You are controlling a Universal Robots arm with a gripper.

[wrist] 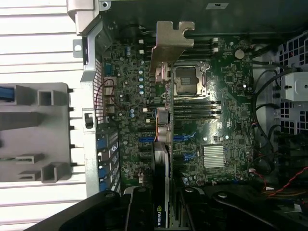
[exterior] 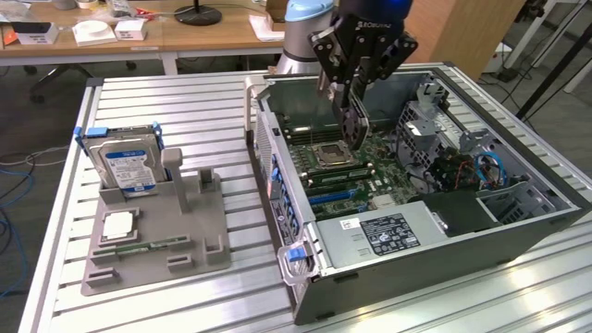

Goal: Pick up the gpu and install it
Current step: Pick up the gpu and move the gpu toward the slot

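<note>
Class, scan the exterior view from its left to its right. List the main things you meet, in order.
hard drive → computer case's side wall → gpu gripped by the pincer → metal drive cage → blue cables

Near-black gpu (exterior: 353,127), silvery bracket (wrist: 170,43)

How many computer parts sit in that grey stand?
3: hard drive upright at back, square chip in the middle, green memory stick in front; none looks hidden.
</note>
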